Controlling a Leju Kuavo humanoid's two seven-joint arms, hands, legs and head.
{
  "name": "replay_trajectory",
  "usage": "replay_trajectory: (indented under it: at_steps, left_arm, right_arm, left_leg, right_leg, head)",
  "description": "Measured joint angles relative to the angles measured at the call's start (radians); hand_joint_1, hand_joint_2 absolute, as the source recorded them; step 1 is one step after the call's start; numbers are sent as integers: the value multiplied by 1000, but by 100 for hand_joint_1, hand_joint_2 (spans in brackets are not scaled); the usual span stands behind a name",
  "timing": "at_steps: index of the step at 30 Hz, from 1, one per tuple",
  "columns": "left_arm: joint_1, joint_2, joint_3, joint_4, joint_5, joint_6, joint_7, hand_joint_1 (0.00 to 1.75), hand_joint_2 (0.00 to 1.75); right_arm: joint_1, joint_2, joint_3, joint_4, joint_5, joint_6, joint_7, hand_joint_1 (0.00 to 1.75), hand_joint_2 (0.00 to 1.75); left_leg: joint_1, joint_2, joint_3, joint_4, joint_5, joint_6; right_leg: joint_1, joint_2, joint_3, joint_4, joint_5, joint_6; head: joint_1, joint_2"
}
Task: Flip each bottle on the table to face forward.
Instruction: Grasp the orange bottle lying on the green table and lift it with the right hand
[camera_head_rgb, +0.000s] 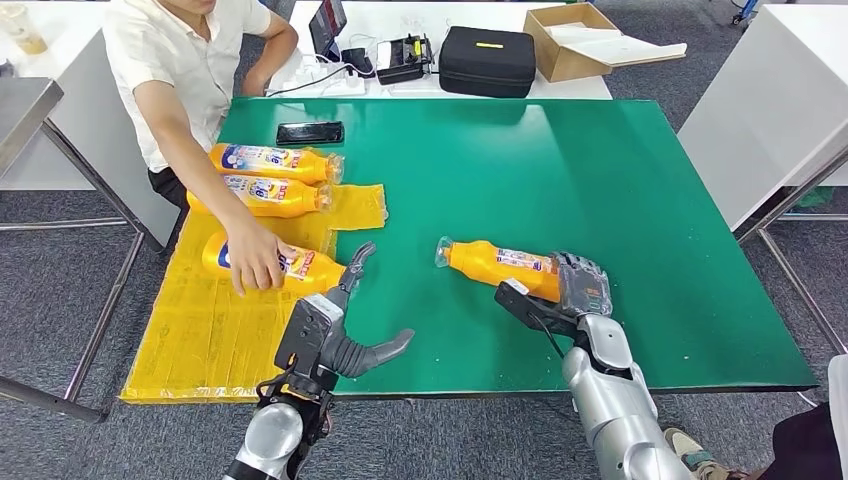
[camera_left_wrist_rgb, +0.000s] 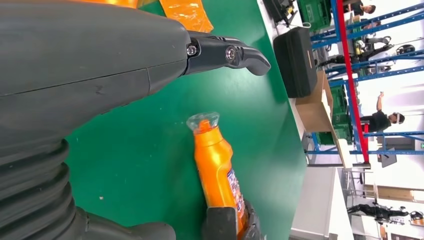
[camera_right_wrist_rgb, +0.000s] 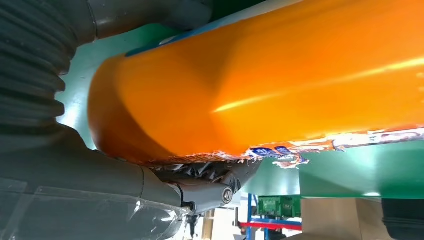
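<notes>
The orange bottle (camera_head_rgb: 497, 265) lies flat on the green bench (camera_head_rgb: 620, 200), long axis crosswise, cap toward the left hand (camera_head_rgb: 345, 330). The right hand (camera_head_rgb: 570, 290) grips its base; left fingers (camera_head_rgb: 358, 265) are spread, empty, well apart.

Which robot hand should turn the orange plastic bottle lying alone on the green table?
Right hand: it already grips the orange plastic bottle. Left hand is open and apart.

Three bottles (camera_head_rgb: 272, 190) left on sheet (camera_head_rgb: 210, 330), one bottle (camera_head_rgb: 497, 264) right.
</notes>
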Motion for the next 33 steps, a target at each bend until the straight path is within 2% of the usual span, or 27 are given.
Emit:
replay_trajectory:
  at_steps: [9,13,18,23,27,33]
  left_arm:
    - [-3,0,-5,13,21,-11,-14,0,175]
    - [-5,0,-8,16,44,-19,-21,0,175]
    - [-6,0,-9,23,185,-47,-28,0,175]
    - [-7,0,-8,30,245,-58,-19,0,175]
    - [-13,0,1,88,366,-91,-7,0,175]
    - [-16,0,11,134,486,-93,19,0,175]
  right_arm:
    - [-9,-16,-23,47,-123,17,-98,175,175]
    - [-7,-23,-45,55,-240,50,-183,175,175]
    - [4,-21,-58,48,-407,88,-285,175,175]
    - [10,-14,-51,32,-451,99,-299,175,175]
    - [41,15,27,-51,-538,133,-291,175,175]
    - [51,27,73,-90,-593,133,-331,175,175]
  left_leg:
    - [0,0,5,0,-1,0]
    - [0,3,7,0,-2,0]
    - [0,6,8,0,-2,0]
    - [0,7,8,0,-2,0]
    - [1,9,6,0,-1,-1]
    - [1,9,1,0,-1,-1]
  right_leg:
    - [0,0,2,0,0,0]
    - [0,1,4,0,0,-1]
    - [1,5,5,0,1,-2]
    - [1,6,5,0,2,-3]
    - [2,6,3,0,2,-3]
    - [1,6,0,0,2,-3]
  head:
    - [0,0]
    - [0,0]
    - [0,0]
    - [0,0]
    - [0,0]
    - [0,0]
